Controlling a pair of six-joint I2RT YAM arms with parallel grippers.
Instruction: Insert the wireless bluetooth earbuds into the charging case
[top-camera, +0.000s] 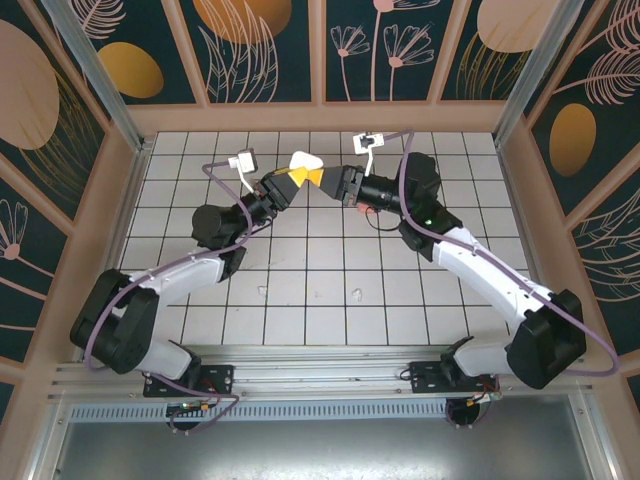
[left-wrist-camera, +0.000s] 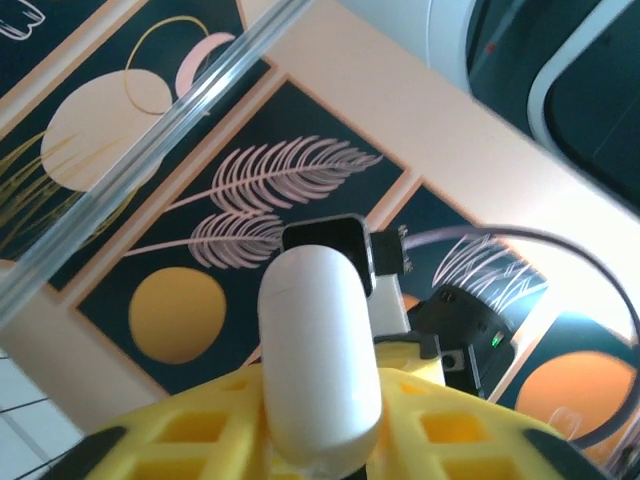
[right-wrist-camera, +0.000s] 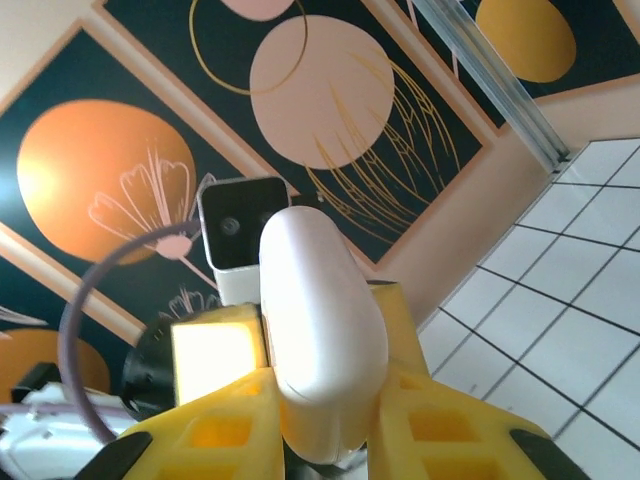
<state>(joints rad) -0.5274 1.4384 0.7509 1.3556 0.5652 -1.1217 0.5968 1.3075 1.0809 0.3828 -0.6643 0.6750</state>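
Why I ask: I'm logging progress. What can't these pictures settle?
- Two pale specks on the tiles, top view: too small to call earbuds.
- Charging case contents: its shell hides them, both wrist views.
- Left gripper, right gripper: the bottom edge of each wrist view cuts the fingers; grip unclear.

A lab test cell: white tiled floor (top-camera: 300, 290) walled by floral panels (top-camera: 260, 50) and aluminium rails (top-camera: 300, 385).
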